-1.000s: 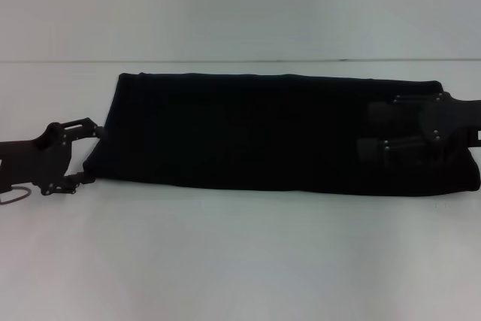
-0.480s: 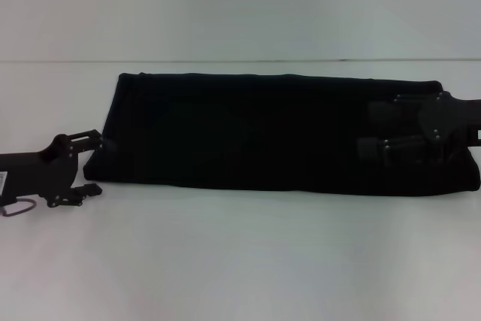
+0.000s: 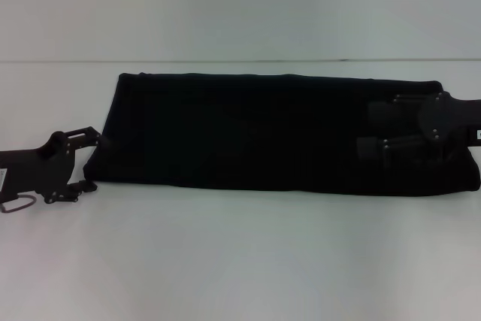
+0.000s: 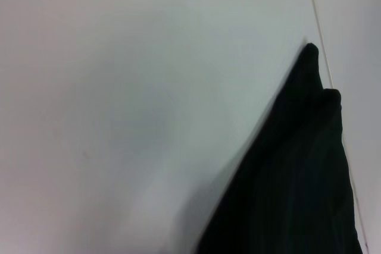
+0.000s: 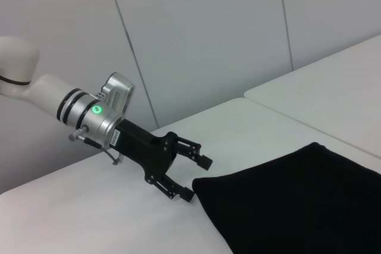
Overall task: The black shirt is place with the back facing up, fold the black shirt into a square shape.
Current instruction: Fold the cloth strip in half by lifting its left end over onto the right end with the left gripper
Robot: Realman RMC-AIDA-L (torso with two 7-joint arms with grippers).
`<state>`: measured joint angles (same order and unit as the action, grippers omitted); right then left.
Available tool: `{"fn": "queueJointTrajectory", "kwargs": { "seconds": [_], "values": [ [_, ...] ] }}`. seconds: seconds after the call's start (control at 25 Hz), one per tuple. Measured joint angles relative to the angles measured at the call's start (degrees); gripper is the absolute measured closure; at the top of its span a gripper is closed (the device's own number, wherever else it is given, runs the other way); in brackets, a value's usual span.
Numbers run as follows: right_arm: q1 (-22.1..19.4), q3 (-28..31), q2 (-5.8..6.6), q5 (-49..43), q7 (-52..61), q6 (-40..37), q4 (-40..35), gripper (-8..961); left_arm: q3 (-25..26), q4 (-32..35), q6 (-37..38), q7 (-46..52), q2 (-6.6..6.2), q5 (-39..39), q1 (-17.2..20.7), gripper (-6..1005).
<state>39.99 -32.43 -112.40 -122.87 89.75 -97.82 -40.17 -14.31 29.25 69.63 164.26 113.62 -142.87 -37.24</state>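
Black shirt lies on the white worktop as a long, narrow band running left to right, so you are partway through: the lengthwise folds look done and the end-over-end fold that would make it square is what remains. No lettering shows on the upper face.

Your left gripper sits low at the band's left end, arm reaching in from the left, its jaws spread open with one finger either side of the near-left corner, not yet closed on cloth; the right wrist view confirms the open jaws just beside the edge.

Your right gripper lies over the right end, pointing left; against black cloth its jaws stand wide open.

Next, I judge, you need both ends gripped cleanly through all layers before carrying one end across.
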Motion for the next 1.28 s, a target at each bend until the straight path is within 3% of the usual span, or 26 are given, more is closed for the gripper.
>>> {"fn": "queueJointTrajectory", "kwargs": {
  "seconds": [0.84,1.28],
  "values": [
    [0.3,0.1,0.00,0.0,0.1,0.0,0.0,36,-0.1,-1.3,-2.7,-0.4,0.02,0.1,-0.2,116],
    [0.5,0.2,0.00,0.0,0.1,-0.4,0.0,36,-0.1,-2.8,-5.3,-2.7,0.01,0.2,-2.1,115]
  ]
}}
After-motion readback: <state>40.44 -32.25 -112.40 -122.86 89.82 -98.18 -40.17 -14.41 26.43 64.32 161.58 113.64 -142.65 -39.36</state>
